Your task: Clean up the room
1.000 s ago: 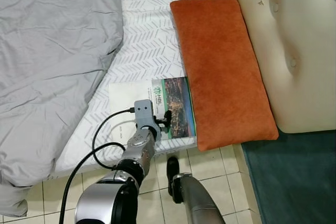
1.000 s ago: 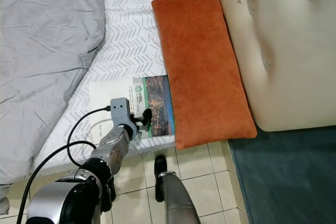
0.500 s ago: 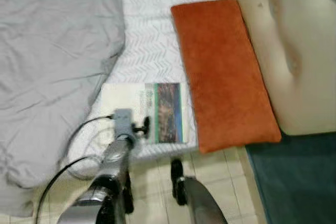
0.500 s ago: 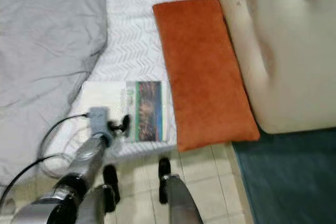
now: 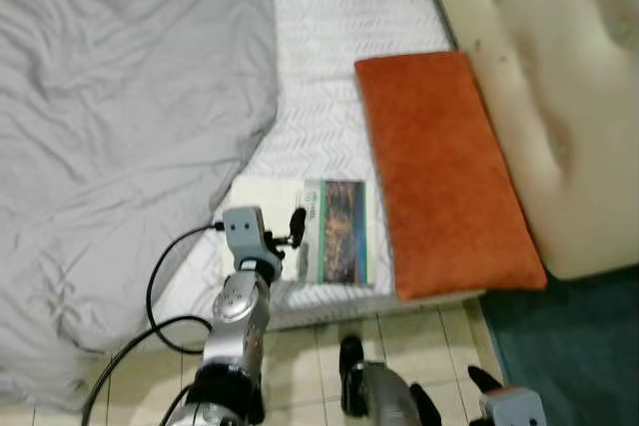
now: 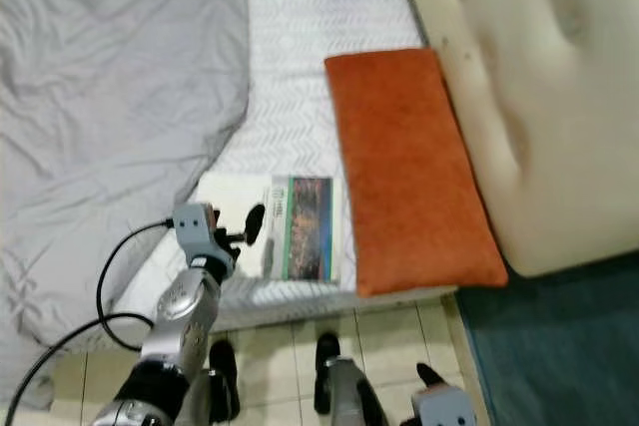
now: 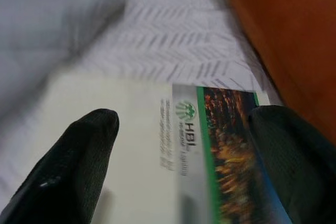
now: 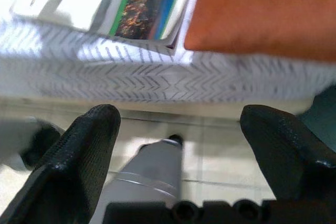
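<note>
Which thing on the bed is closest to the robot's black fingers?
The booklet with the city photo. The left gripper hovers right over it, while the orange cushion lies beside it.

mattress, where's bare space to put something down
Bare patterned sheet runs between the grey blanket and the headboard, above the orange cushion. A smaller bare strip lies between the blanket's edge and the cushion, above the booklet. The near edge is crowded: booklet beside the cushion, with the open left gripper over it.
</note>
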Available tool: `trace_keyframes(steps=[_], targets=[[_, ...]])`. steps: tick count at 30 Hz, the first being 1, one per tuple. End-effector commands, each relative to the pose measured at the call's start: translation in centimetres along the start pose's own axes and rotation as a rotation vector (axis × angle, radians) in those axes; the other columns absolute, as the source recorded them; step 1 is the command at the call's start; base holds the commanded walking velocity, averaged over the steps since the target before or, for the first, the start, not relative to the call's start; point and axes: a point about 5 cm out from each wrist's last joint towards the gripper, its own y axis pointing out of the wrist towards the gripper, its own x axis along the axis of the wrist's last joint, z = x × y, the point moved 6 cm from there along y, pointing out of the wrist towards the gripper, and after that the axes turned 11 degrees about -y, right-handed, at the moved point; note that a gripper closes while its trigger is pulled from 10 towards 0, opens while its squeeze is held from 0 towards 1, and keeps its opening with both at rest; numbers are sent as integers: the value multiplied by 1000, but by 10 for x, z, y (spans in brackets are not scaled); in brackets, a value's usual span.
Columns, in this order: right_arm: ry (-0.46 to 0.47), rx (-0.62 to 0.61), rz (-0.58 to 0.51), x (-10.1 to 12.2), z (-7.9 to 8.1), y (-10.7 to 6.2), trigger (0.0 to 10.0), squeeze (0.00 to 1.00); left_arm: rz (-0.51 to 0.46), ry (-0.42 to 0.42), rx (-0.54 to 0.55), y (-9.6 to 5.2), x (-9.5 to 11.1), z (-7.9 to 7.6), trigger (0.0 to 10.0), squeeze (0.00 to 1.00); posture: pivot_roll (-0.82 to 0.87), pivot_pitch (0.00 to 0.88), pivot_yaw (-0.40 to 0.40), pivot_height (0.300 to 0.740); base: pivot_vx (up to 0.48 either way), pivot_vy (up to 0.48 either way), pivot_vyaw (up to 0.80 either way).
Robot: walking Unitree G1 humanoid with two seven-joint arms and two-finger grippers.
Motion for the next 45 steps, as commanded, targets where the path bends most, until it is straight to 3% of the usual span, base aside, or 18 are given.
trace_keyframes(steps=[1,2,3,4,5,6,7,10,11,16,17,19,22,24,28,34,39,45], targets=[[117,40,30,-11,10,12,10000,0,-106,277,-30,-14,26,2,10000,0,-166,409,-58,740,0,0,0],[117,40,30,-11,10,12,10000,0,-106,277,-30,-14,26,2,10000,0,-166,409,-58,740,0,0,0],[157,59,29,-13,14,25,10000,0,-162,410,-66,-22,38,-2,10000,0,-149,422,-56,740,0,0,0],[214,98,33,-17,20,55,10000,0,-233,574,-139,-45,52,-7,10000,0,-84,464,-49,740,0,0,0],[214,98,33,-17,20,55,10000,0,-233,574,-139,-45,52,-7,10000,0,-84,464,-49,740,0,0,0],[240,136,27,-15,25,81,10000,0,-223,617,-175,-69,56,-2,10000,0,-35,502,-46,740,0,0,0],[240,136,27,-15,25,81,10000,0,-223,617,-175,-69,56,-2,10000,0,-35,502,-46,740,0,0,0],[247,175,12,-3,30,111,10000,0,-130,603,-220,-107,50,6,10000,0,76,560,-46,740,0,0,0],[247,175,12,-3,30,111,10000,0,-130,603,-220,-107,50,6,10000,0,76,560,-46,740,0,0,0],[246,263,-15,12,54,147,10000,0,-21,636,-125,-151,51,25,10000,0,156,629,-40,740,0,0,0],[246,263,-15,12,54,147,10000,0,-21,636,-125,-151,51,25,10000,0,156,629,-40,740,0,0,0],[218,323,-36,21,74,162,10000,0,16,610,-91,-169,54,23,10000,0,185,672,-50,740,0,0,0],[175,353,-78,33,90,172,10000,0,49,558,-116,-185,52,9,10000,0,202,686,-63,740,0,0,0],[165,346,-86,37,92,176,10000,0,66,546,-138,-192,48,2,10000,0,208,690,-67,740,0,0,0],[37,314,-117,49,96,189,10000,0,126,490,-179,-212,33,-20,10000,0,208,702,-78,740,0,0,0],[-68,318,-131,59,101,198,10000,0,155,460,-169,-220,34,-29,10000,0,211,712,-84,740,0,0,0],[-92,285,-125,59,91,202,10000,0,157,458,-160,-221,36,-29,10000,0,213,711,-84,740,0,0,0],[-75,225,-116,61,75,208,10000,0,134,429,-227,-228,42,-48,10000,0,261,718,-55,740,0,0,0]])
